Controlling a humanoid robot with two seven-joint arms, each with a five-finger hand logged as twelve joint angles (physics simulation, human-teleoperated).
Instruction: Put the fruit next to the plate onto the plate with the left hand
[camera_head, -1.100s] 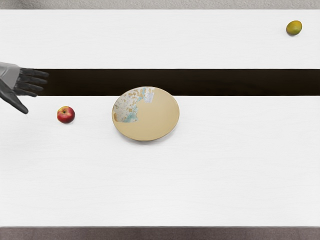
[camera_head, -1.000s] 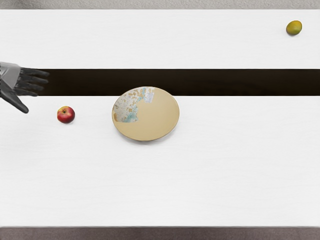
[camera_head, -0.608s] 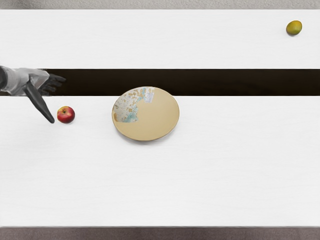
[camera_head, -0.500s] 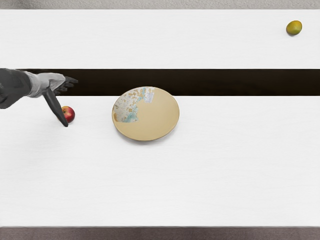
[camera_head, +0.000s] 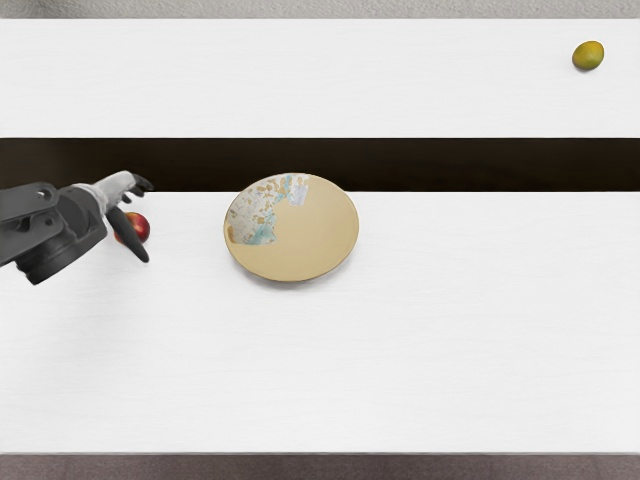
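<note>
A red apple (camera_head: 139, 228) lies on the white table left of the round tan plate (camera_head: 300, 240), and my hand covers much of it. My left hand (camera_head: 125, 212) comes in from the left edge and sits over the apple. Its dark thumb (camera_head: 131, 240) crosses the apple's front and its fingers (camera_head: 138, 184) reach past the far side. The fingers are spread around the apple and have not closed on it. The plate has a mottled blue and white patch at its upper left and holds nothing.
A yellow-green fruit (camera_head: 588, 55) lies at the far right on the back table. A dark gap (camera_head: 420, 165) runs between the two tabletops just behind the plate and the hand.
My left arm has swung in from the left edge toward the apple. The hand now covers it, where earlier it hung well to the apple's upper left.
</note>
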